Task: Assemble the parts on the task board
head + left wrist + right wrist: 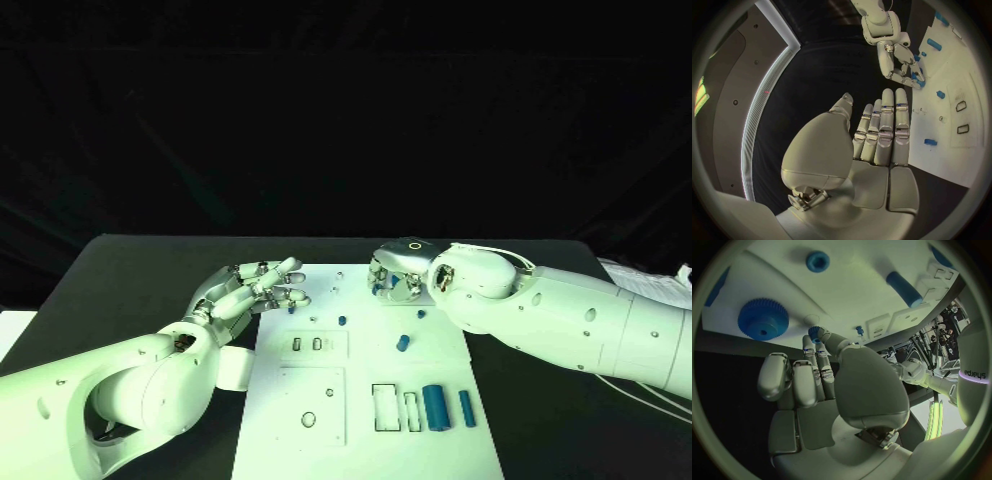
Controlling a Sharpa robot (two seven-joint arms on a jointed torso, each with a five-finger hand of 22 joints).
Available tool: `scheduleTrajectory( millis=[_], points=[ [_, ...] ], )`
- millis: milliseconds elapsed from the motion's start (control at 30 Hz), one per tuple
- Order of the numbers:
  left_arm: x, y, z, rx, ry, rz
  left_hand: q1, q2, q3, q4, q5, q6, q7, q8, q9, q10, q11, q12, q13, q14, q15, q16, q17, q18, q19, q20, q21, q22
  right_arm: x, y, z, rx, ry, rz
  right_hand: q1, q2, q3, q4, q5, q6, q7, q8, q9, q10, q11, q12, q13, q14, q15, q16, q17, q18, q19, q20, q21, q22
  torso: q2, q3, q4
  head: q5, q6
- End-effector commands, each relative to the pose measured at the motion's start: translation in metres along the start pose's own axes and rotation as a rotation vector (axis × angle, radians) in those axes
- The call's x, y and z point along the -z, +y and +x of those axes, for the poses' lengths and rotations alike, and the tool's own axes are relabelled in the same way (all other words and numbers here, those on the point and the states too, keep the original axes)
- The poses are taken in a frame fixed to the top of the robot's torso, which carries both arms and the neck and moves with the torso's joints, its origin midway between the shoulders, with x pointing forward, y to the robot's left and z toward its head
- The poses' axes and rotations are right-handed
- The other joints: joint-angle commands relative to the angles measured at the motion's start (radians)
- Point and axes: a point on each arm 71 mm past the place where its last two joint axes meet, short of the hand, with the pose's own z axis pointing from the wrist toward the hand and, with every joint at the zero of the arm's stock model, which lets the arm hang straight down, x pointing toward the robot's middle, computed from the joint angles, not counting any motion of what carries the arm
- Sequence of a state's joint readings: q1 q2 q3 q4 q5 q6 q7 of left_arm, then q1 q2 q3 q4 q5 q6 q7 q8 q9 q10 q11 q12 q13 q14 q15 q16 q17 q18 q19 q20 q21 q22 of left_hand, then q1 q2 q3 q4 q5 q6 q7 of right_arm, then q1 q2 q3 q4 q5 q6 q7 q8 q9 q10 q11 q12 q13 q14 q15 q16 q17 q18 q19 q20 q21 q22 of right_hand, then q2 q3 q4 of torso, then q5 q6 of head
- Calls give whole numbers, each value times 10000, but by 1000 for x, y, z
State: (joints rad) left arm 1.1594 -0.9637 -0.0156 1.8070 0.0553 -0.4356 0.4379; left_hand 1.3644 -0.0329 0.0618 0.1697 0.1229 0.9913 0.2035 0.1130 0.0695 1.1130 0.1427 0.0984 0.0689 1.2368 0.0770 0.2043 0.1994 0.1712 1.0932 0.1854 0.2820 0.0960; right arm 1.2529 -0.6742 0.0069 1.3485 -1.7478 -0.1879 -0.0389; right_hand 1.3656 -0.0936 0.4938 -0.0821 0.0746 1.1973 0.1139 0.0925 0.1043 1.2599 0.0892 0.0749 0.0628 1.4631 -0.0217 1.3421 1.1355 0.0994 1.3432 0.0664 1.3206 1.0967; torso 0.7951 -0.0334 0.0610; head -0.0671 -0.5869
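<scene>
On the left I have the left hand (257,288) hovering over the table (123,270) just off the board's far left corner. Its fingers (887,127) are stretched out straight and side by side, the thumb apart, and nothing is in it.

The white board (361,420) lies in the middle of the table, running from near me to the far side. On its left half I see two small rectangular slots (307,344), and nearer me a round hole (307,419). Two tiny blue pieces (342,320) sit further back, left of centre. Near the middle lies a short blue peg (404,343), with a smaller blue bit (421,313) beyond it. At the near right, a fat blue cylinder (434,407) and a thinner blue rod (467,408) lie side by side, just right of two upright rectangular outlines (385,407).

On the right, the right hand (397,275) is down over the far end of the board. From its wrist camera I see a blue gear (762,319) flat on the board, a blue ring (817,261) well apart from it, and a small blue piece (816,333) pinched at the fingertips (811,342), the other fingers curled in loosely beside it.
</scene>
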Motion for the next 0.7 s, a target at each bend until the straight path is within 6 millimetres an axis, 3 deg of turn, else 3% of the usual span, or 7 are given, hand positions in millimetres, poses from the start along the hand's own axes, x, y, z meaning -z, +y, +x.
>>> scheduleTrajectory(
  millis=[33,400,700],
  points=[
    [-1,-1,1,81,88,87,-20,109,-4,-27,-28,-19,28,-68,-15,-59,19,-44,-12,-34,52,-63,10,121,68,29,-66,-12,-1,4,-9,41,-1203,-167,337,231,110,-14,-35,-57,98,-99,-11,446,-364,-101,101,507,-39,58,25,-81,69,40,74,35,13,-11,17,16,3],
    [-1,-1,2,110,115,79,-7,122,4,-38,-28,-14,25,-71,-13,-59,17,-52,-11,-34,52,-70,19,122,70,29,-69,-16,-14,15,-17,-103,-2154,-300,298,160,200,-27,-29,-161,153,-220,-7,275,-294,-151,59,489,21,89,14,-85,46,82,129,89,57,-21,37,29,92],
    [0,-4,4,115,169,107,-3,121,3,-43,-30,-15,26,-75,-13,-62,18,-58,-12,-35,53,-74,23,121,71,29,-71,-18,-31,24,-16,-129,-2234,-390,290,151,220,-27,-29,-181,163,-241,-6,238,-284,-151,51,486,29,101,24,-86,41,95,140,101,138,-40,120,2,111]
  ],
)
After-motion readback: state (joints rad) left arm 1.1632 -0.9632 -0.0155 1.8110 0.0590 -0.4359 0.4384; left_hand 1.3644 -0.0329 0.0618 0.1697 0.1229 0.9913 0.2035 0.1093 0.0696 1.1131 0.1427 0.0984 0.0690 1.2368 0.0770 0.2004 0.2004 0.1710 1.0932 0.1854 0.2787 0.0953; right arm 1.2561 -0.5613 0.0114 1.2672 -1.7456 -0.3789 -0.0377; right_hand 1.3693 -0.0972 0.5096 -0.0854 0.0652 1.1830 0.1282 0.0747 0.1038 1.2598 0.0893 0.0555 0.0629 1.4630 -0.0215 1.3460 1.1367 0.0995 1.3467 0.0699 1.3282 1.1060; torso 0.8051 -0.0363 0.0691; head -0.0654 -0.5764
